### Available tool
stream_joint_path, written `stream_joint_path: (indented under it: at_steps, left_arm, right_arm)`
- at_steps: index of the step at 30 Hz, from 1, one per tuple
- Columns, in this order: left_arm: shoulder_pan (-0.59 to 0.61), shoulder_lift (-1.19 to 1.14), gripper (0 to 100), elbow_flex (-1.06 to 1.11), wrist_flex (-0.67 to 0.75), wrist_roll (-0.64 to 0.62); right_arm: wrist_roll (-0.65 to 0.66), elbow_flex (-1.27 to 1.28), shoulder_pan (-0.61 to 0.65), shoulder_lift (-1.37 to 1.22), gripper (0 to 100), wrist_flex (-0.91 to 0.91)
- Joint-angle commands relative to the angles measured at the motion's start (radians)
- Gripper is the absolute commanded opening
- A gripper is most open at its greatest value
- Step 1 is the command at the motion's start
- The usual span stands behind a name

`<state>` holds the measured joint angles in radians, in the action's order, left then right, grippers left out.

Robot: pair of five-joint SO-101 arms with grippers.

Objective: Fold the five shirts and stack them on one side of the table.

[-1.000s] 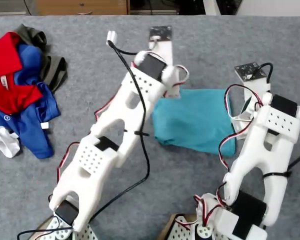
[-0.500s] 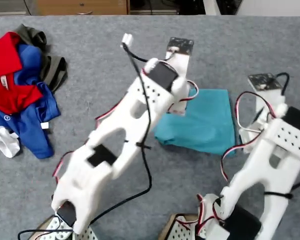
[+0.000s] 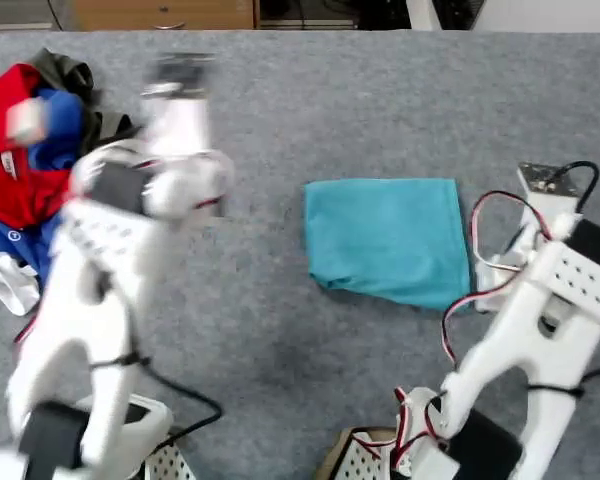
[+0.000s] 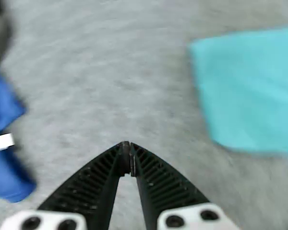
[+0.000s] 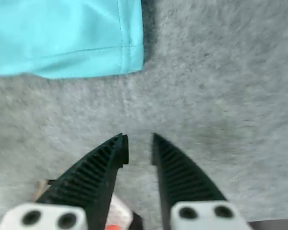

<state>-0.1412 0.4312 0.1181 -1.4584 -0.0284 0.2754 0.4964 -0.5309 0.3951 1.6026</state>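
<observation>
Hanging over the grey table [image 3: 380, 100] with the left hand [image 4: 125, 158] pressed together, tips touching, pinching nothing. Sitting about midway between a blue shirt [image 4: 7, 177] and a folded teal shirt [image 4: 249, 91]. Hovering just beside the teal shirt's hemmed corner with the right hand [image 5: 139, 146] spread slightly, gripping nothing, bare table underneath. Showing, in the high view, the teal shirt lying flat as a neat rectangle right of the table's centre. Showing too a heap at the far left edge: a red shirt [image 3: 15, 160], the blue one, a dark olive one [image 3: 95, 125] and a white one [image 3: 10, 285], all unfolded and tangled together.
</observation>
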Motion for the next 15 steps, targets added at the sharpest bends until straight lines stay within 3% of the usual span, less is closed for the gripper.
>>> stream_joint_path:
  at_steps: [1,9,15]
  left_arm:
    - [0.163,0.234,2,0.235,0.107,0.017]
    - [0.29,0.529,2,0.549,0.144,0.083]
    - [0.336,0.591,2,0.578,0.141,0.078]
  right_arm:
    - [-0.167,0.027,0.093,-0.064,13.3,-0.074]
    - [-0.678,0.094,0.232,-0.188,13.5,-0.308]
    - [-0.784,0.097,0.236,-0.219,28.2,-0.374]
